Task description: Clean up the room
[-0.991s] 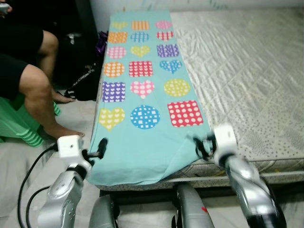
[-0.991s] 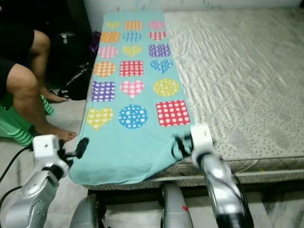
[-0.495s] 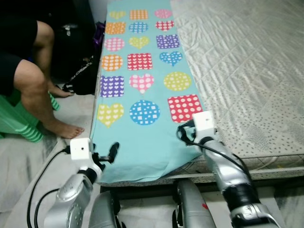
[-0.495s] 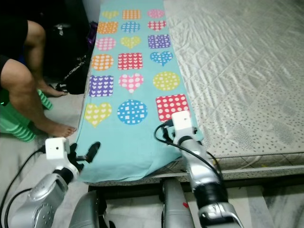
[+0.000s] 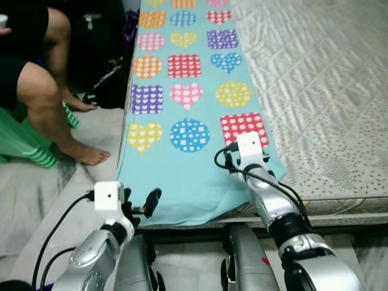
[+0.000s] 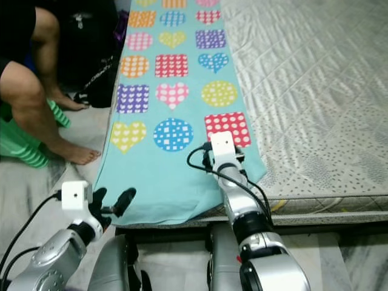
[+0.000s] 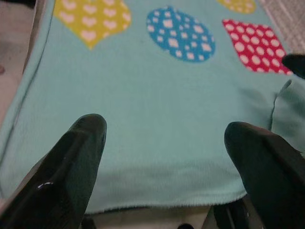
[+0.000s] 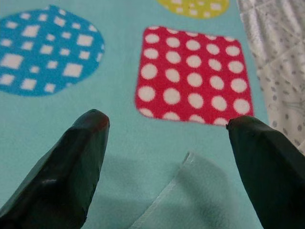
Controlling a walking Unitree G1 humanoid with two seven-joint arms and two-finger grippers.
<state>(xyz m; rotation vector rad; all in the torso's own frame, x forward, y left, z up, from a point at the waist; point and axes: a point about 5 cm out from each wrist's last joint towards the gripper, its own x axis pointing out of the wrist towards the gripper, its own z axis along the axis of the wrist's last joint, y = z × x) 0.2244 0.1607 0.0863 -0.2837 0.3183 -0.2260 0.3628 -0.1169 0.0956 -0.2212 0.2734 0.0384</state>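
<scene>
A teal blanket (image 8: 119, 138) is seen spread beneath the right gripper (image 8: 167, 157), whose two black fingers (image 8: 71, 162) are held wide apart at the lower corners of the frame. A red square (image 8: 193, 76) with white dots is printed at the centre, a blue circle (image 8: 45, 50) with white squares at the upper left, and part of a yellow patch (image 8: 193, 5) at the top edge. A folded corner (image 8: 190, 200) of the blanket is seen between the fingers. A grey dotted mattress (image 8: 281, 86) is visible at the right edge.
</scene>
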